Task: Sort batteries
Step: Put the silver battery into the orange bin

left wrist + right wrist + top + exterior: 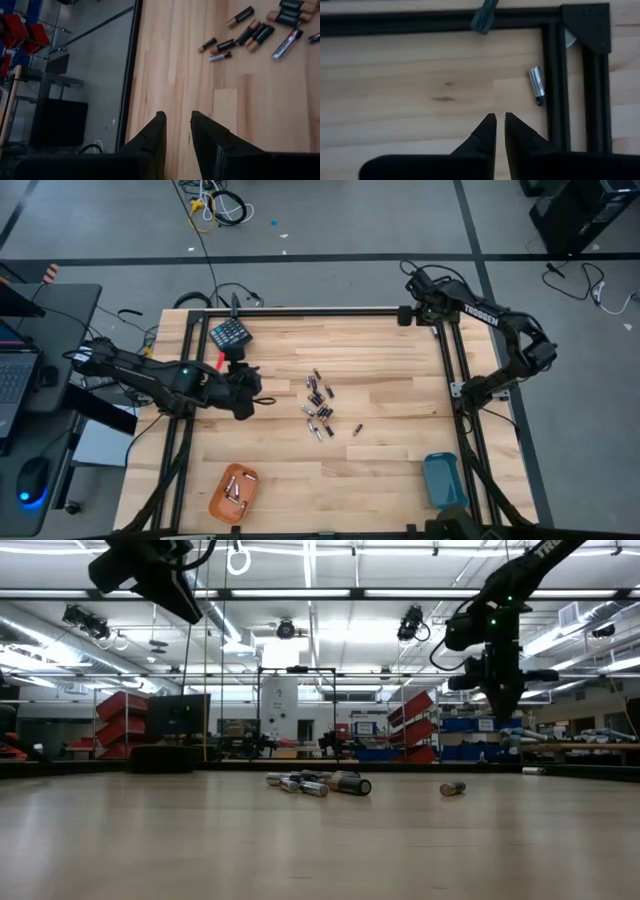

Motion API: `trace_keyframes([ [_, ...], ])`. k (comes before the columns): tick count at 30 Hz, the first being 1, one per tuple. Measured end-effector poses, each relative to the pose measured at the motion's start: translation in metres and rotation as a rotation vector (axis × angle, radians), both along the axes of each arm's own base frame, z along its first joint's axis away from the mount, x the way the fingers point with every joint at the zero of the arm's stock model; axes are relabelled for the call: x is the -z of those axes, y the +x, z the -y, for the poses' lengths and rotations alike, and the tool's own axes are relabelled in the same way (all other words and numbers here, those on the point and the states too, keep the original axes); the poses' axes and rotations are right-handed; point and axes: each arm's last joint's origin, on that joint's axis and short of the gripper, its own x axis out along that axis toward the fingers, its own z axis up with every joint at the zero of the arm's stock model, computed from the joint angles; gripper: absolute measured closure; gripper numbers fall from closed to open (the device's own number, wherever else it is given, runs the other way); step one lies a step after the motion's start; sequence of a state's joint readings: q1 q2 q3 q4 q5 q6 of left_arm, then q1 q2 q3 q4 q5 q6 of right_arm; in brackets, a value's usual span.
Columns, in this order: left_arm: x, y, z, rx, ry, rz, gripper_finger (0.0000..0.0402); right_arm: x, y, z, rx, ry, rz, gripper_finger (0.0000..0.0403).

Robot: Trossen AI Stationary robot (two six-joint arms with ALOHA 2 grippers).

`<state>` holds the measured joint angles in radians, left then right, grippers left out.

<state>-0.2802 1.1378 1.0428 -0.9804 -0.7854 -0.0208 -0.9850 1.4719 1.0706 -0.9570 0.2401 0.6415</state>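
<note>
Several batteries (pixel 318 405) lie loose on the wooden table's middle; they show as a row in the low view (pixel 320 783), with one (pixel 452 788) apart. My left gripper (pixel 262 397) hangs left of them, open and with nothing in it (pixel 178 120); the batteries (pixel 250 32) lie ahead of it. My right gripper (pixel 499 118) hangs by the table's right rail, pointing steeply down, shut with only a slit between its fingers and holding nothing. A silvery battery (pixel 537 86) lies on the wood beside the black rail, ahead of those fingers.
An orange tray (pixel 233 492) with a few batteries sits near the front left, and a blue tray (pixel 442 478) at the front right. A dark teal keypad block (pixel 230 333) stands at the far left. A black frame (pixel 555 75) borders the table.
</note>
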Motion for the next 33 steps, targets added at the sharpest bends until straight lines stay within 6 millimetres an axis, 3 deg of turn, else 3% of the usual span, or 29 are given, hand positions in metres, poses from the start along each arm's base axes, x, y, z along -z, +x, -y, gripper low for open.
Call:
trace_keyframes([
  [9,0.001,-0.008,-0.003,-0.033,0.019,-0.033,0.0314,0.031,0.001,-0.015,-0.041,0.061,-0.013,0.0375],
  [18,-0.007,-0.015,-0.006,-0.048,0.094,0.000,0.0314,0.034,0.006,-0.022,-0.007,-0.007,-0.100,0.0378],
  [22,-0.011,-0.019,-0.008,-0.049,0.128,0.014,0.0314,0.034,0.015,-0.023,-0.031,-0.029,-0.061,0.0376],
  [26,-0.017,-0.024,-0.011,-0.096,0.192,0.064,0.0314,0.033,0.042,-0.032,-0.111,-0.061,0.094,0.0375],
  [31,-0.023,-0.031,-0.014,-0.126,0.230,0.107,0.0314,0.040,0.100,-0.049,-0.313,-0.109,0.325,0.0378],
  [33,-0.025,-0.033,-0.015,-0.128,0.235,0.113,0.0314,0.043,0.122,-0.056,-0.390,-0.093,0.336,0.0378],
])
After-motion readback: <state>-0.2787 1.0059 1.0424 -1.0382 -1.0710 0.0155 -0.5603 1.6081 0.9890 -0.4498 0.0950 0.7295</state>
